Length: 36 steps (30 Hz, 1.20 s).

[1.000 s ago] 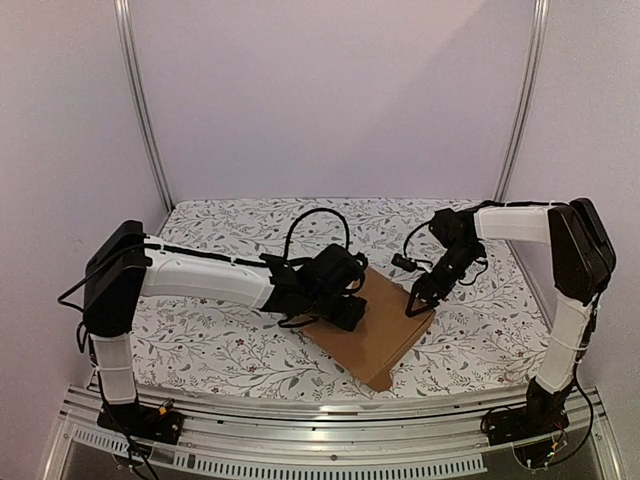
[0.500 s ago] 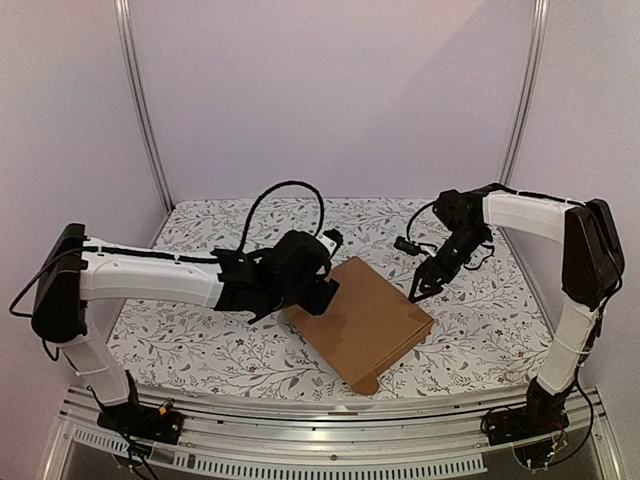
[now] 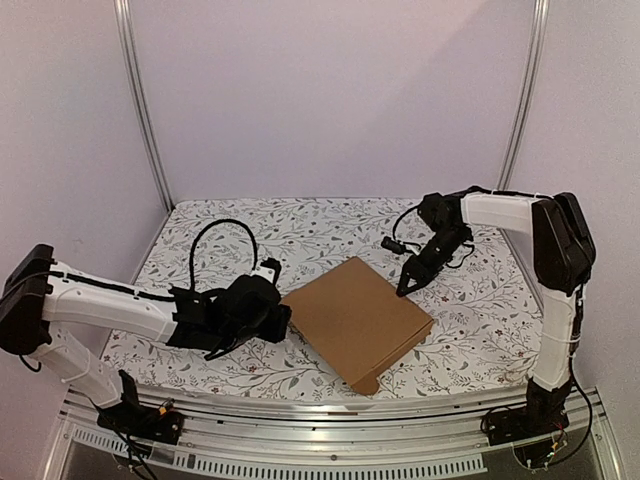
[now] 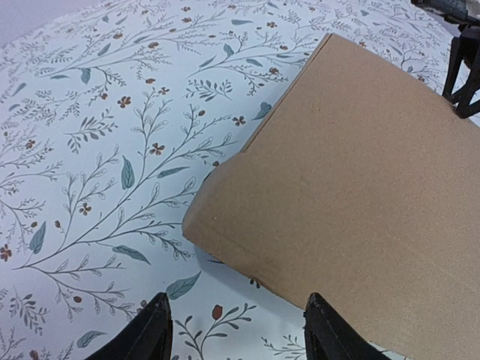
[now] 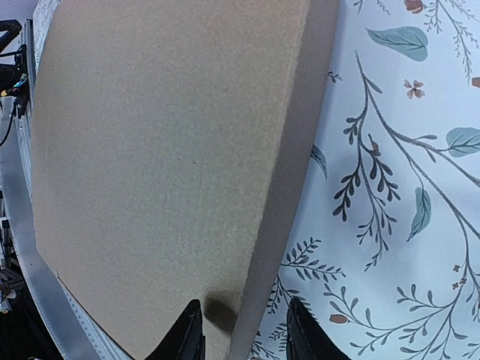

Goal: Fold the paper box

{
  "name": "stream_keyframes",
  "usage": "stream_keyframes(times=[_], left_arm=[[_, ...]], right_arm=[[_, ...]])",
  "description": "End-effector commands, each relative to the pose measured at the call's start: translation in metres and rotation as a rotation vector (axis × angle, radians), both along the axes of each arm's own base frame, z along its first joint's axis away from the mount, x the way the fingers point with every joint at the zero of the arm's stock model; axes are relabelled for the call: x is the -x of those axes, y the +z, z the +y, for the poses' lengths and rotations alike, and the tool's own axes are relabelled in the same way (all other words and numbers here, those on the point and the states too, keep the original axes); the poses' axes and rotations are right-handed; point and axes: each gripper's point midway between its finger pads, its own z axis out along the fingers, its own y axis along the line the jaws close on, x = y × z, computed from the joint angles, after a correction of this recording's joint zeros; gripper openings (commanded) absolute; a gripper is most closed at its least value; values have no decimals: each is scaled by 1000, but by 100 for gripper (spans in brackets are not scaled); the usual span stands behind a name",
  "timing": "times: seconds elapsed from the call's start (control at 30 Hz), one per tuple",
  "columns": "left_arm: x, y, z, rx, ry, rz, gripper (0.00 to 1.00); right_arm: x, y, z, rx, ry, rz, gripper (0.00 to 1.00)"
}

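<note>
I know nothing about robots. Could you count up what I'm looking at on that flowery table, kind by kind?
Brown cardboard box: 1
Robot arms: 2, one ending in the left gripper, one in the right gripper
Flowery table cover: 1
Total: 4

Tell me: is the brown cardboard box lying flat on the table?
Yes, the brown cardboard box shows one flat top, no flap raised.

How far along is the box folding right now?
Mostly done: the box lies closed and flat on the table. In hand: the right gripper straddles its far-right edge, grip unclear; the left gripper is open, clear of the left corner. Remaining: a small bit juts at the near corner, perhaps needing tucking.
</note>
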Motion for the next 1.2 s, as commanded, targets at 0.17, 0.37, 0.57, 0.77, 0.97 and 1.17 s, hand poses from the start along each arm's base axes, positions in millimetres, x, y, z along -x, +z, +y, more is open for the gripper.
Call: stream_keyframes(times=[0.17,0.37,0.57,0.77,0.97,1.17], left_arm=[[9,17,-8,136,-7,10,61],[11,20,-2,131,17,-3,61],[17,29,7,157,34,-41,61],[15,12,-3,165,31,-25,61],[-2,8,-58,161,-62,-66,62],[-20,12,-119,159,-174,-112,62]], right_arm=[[6,-37,-3,-13,-106,205,13],[5,-65,-29,35,-194,293,11],[1,-71,-45,33,-244,316,12],[0,-71,-45,32,-244,313,13],[2,-64,-42,1,-234,306,15],[5,-53,-41,-21,-227,286,16]])
